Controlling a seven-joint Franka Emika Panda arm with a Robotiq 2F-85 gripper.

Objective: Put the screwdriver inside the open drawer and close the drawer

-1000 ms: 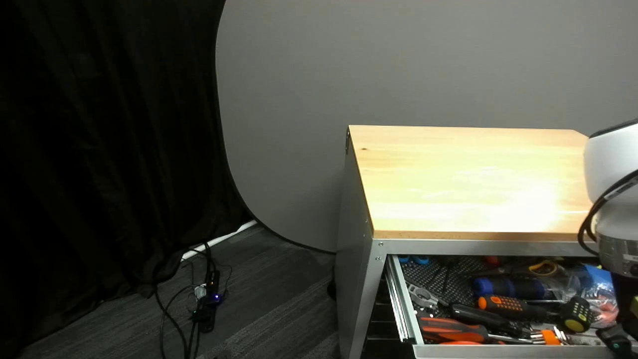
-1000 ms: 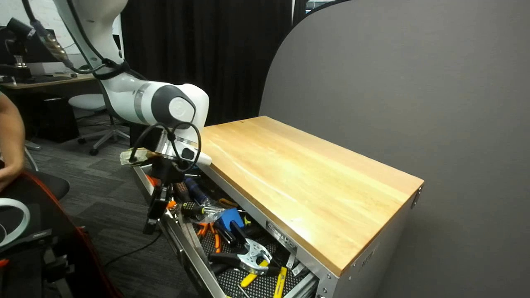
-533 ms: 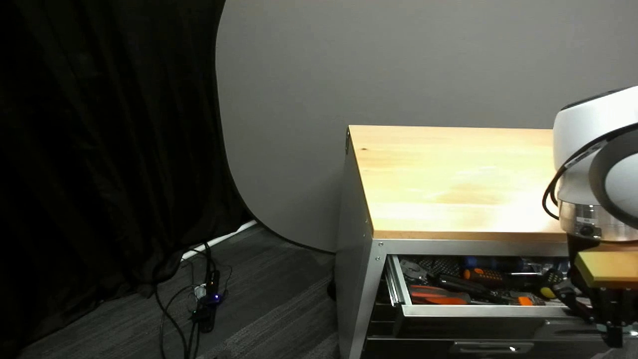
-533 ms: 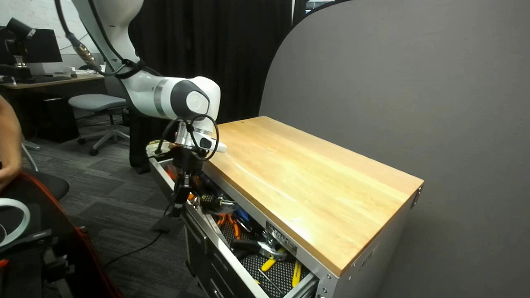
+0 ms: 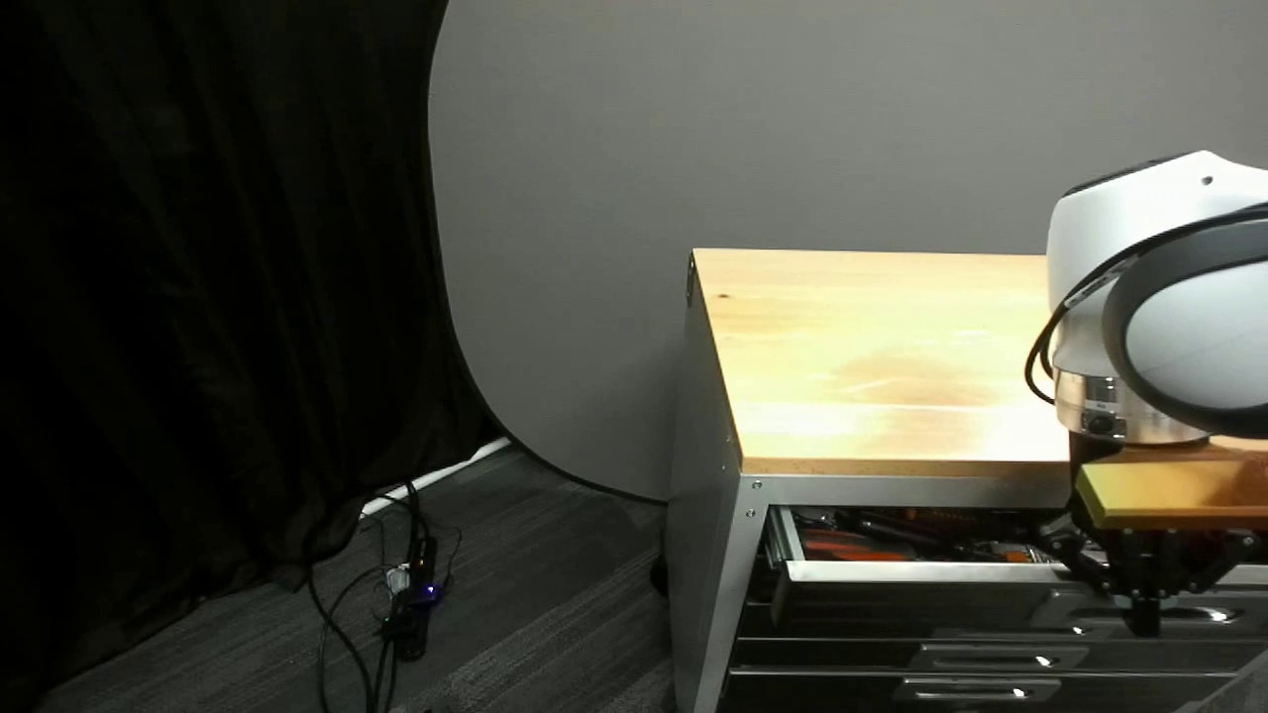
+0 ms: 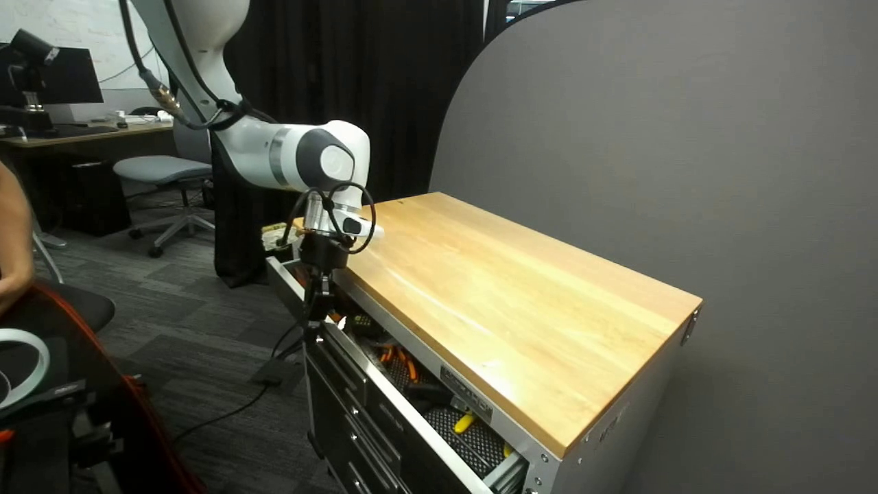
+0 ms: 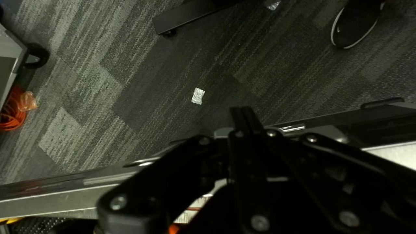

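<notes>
The drawer [image 5: 892, 571] is partly open under the wooden top; its light rim also shows in an exterior view [image 6: 418, 410] and in the wrist view [image 7: 58, 202]. A short black handle with yellow spots, which looks like the screwdriver [image 6: 362, 324], lies inside the drawer behind the gripper; I cannot make it out in the wrist view. My gripper [image 5: 1144, 619] points down at the drawer's front, outside the rim, and appears to touch it. It also shows in an exterior view [image 6: 313, 332]. Its fingertips are together with nothing between them in the wrist view [image 7: 242, 113].
Orange-handled tools [image 5: 852, 547] and orange pliers [image 6: 405, 360] lie in the drawer. Lower shut drawers with metal handles [image 5: 981, 690] are below. The wooden top [image 6: 507, 288] overhangs the drawer. A person's shoe [image 7: 354, 26] is on the floor nearby.
My gripper has moved toward the cabinet, staying at the drawer's front. The drawer has slid inward with it, so less of its inside shows. The gripper has stayed shut as far as I can see.
</notes>
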